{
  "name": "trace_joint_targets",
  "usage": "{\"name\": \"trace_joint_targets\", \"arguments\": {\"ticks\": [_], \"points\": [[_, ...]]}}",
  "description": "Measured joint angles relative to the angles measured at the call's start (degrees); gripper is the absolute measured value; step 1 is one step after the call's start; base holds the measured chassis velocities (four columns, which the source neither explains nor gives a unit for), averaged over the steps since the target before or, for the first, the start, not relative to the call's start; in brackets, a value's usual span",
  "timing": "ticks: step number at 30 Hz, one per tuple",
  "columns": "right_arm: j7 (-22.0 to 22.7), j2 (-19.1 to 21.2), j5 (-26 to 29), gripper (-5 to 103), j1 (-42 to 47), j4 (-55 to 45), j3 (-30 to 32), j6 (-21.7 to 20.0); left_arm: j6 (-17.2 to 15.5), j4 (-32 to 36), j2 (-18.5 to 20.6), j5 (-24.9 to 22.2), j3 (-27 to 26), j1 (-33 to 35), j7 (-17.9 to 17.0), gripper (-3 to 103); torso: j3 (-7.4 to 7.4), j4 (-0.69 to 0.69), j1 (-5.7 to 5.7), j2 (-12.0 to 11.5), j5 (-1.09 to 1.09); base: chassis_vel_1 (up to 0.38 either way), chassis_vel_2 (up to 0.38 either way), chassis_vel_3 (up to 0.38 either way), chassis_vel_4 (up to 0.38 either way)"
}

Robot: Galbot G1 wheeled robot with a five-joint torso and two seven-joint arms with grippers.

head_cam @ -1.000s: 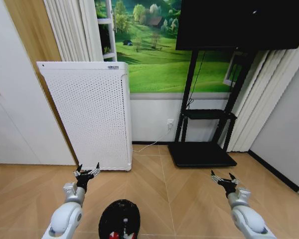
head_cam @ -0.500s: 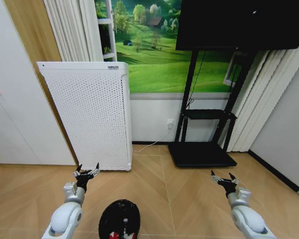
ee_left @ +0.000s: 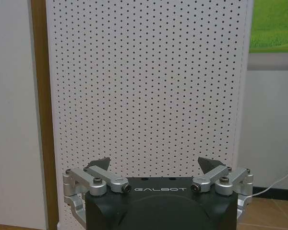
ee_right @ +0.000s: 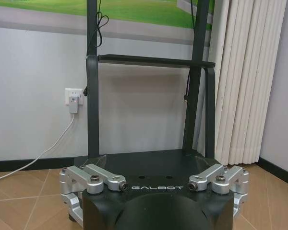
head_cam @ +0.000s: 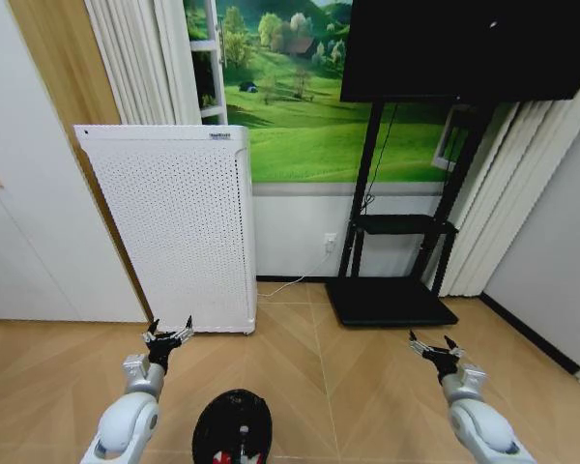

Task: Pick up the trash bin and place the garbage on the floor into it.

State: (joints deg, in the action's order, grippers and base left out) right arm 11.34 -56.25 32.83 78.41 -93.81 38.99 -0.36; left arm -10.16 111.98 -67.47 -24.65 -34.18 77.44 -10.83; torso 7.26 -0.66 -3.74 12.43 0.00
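I held both arms low over the herringbone wood floor (head_cam: pixel 309 387), the left gripper (head_cam: pixel 168 335) with jaws spread wide before the tall white perforated appliance (head_cam: pixel 174 227), the right gripper (head_cam: pixel 433 349) likewise wide and empty toward the black television stand (head_cam: pixel 391 290). The small black round trash bin (head_cam: pixel 232 425) stood on the floor between the arms, nearer the left. A clean pickup, I judged, meant closing one jaw over its rim. Its lower part was cut off, and the red-and-white bits (head_cam: pixel 234 454) inside were hard to identify.
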Motion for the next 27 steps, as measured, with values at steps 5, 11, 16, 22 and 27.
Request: {"name": "trace_joint_targets", "arguments": {"ticks": [5, 11, 16, 22, 27], "points": [[0.0, 0.0, 0.0, 100, 0.0, 0.0, 0.0, 0.0, 0.0, 0.0, 0.0, 0.0, 0.0, 0.0, 0.0, 100, 0.99, 0.0, -0.35, 1.3, 0.0, 0.0, 0.0, 0.0, 0.0], [0.0, 0.0, 0.0, 100, 0.0, 0.0, 0.0, 0.0, 0.0, 0.0, 0.0, 0.0, 0.0, 0.0, 0.0, 100, 2.02, 0.0, -0.74, 2.8, 0.0, 0.0, 0.0, 0.0, 0.0], [0.0, 0.0, 0.0, 100, 0.0, 0.0, 0.0, 0.0, 0.0, 0.0, 0.0, 0.0, 0.0, 0.0, 0.0, 100, 2.89, 0.0, -1.08, 4.0, 0.0, 0.0, 0.0, 0.0, 0.0], [0.0, 0.0, 0.0, 100, 0.0, 0.0, 0.0, 0.0, 0.0, 0.0, 0.0, 0.0, 0.0, 0.0, 0.0, 100, 3.97, 0.0, -1.49, 5.4, 0.0, 0.0, 0.0, 0.0, 0.0], [0.0, 0.0, 0.0, 100, 0.0, 0.0, 0.0, 0.0, 0.0, 0.1, 0.0, 0.0, 0.0, 0.0, 0.0, 100, 4.69, 0.0, -1.77, 6.5, 0.0, 0.0, 0.0, 0.0, 0.0]]}}
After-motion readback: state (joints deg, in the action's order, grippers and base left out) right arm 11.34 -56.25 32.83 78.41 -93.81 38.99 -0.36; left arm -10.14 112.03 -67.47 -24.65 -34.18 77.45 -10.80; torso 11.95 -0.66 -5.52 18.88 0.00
